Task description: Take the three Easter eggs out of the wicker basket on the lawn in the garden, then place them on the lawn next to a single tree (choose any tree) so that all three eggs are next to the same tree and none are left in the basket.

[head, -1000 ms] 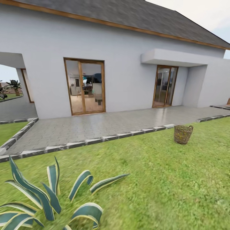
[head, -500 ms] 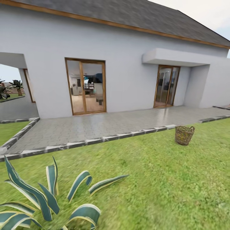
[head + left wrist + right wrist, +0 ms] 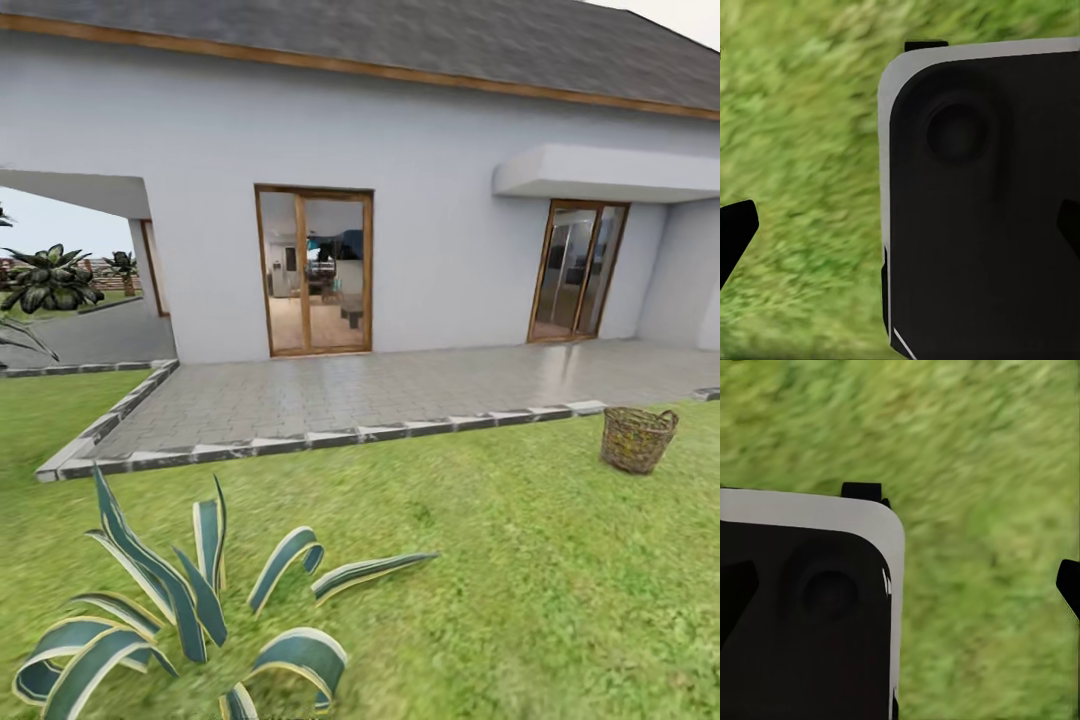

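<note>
Panned leftward since the earlier frames, nothing in the yard shifted. Still on the approach: next called for driving up to the brown woven basket point(image 3: 638, 439), deep and round-bellied, on mottled grass point(image 3: 520, 560) beside grey paving point(image 3: 400, 390). Both grippers were open; eggs unseen. Ahead was a spiky striped plant point(image 3: 190, 610).

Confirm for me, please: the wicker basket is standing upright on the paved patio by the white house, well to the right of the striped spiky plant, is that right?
Not quite. The head view shows the wicker basket standing upright on the lawn, just off the paved patio edge, not on it. The rest holds: it is by the white house, well right of the striped spiky plant.
</note>
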Robot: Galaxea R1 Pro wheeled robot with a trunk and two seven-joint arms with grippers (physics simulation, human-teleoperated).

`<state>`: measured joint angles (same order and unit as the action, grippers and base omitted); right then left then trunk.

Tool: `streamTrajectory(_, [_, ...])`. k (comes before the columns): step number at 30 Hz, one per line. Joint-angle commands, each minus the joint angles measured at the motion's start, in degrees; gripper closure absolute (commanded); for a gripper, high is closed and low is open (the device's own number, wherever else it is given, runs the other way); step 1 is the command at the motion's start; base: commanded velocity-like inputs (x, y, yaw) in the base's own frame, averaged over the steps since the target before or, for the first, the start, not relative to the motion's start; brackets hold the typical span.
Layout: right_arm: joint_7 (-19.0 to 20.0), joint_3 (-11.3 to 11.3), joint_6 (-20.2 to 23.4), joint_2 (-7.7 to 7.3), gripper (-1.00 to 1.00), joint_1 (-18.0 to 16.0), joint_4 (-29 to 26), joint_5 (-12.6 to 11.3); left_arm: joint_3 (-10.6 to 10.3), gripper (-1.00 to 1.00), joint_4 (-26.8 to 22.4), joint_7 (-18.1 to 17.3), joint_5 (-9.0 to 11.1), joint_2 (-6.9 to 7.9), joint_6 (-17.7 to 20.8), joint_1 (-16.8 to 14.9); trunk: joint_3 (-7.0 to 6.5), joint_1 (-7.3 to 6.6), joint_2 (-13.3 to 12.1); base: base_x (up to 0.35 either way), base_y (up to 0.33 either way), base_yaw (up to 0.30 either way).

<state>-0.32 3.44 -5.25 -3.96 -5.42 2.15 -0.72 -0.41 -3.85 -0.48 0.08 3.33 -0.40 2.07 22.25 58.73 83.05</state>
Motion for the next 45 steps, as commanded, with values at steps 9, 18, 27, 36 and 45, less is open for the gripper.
streamTrajectory(9, [-0.03,0.34,-0.38,0.0,-1.0,-0.11,0.22,-0.06,-0.03,-1.0,-0.11,-0.05,0.01,-0.07,-0.04,0.04,0.05,0.0,0.03,0.0,-0.104,0.075])
streamTrajectory(18, [-0.03,0.35,-0.38,0.0,-1.0,-0.11,0.22,0.01,-0.03,-1.0,-0.11,-0.05,0.01,-0.08,-0.04,0.04,0.05,0.0,0.03,0.0,-0.267,0.002])
streamTrajectory(27, [-0.03,0.36,-0.38,0.0,-1.0,-0.1,0.23,0.03,-0.03,-1.0,-0.11,-0.05,0.01,-0.08,-0.04,0.04,0.05,0.0,0.03,0.0,-0.228,0.0])
streamTrajectory(36, [-0.03,0.38,-0.38,0.0,-1.0,-0.08,0.22,-0.03,-0.03,-1.0,-0.11,-0.05,0.01,-0.08,-0.04,0.04,0.07,0.0,0.03,0.0,-0.024,0.067])
streamTrajectory(45, [-0.03,0.41,-0.38,0.0,-1.0,-0.09,0.25,0.01,-0.03,-1.0,-0.11,-0.05,0.01,-0.08,-0.04,0.04,0.23,0.0,0.03,0.0,-0.001,0.258])
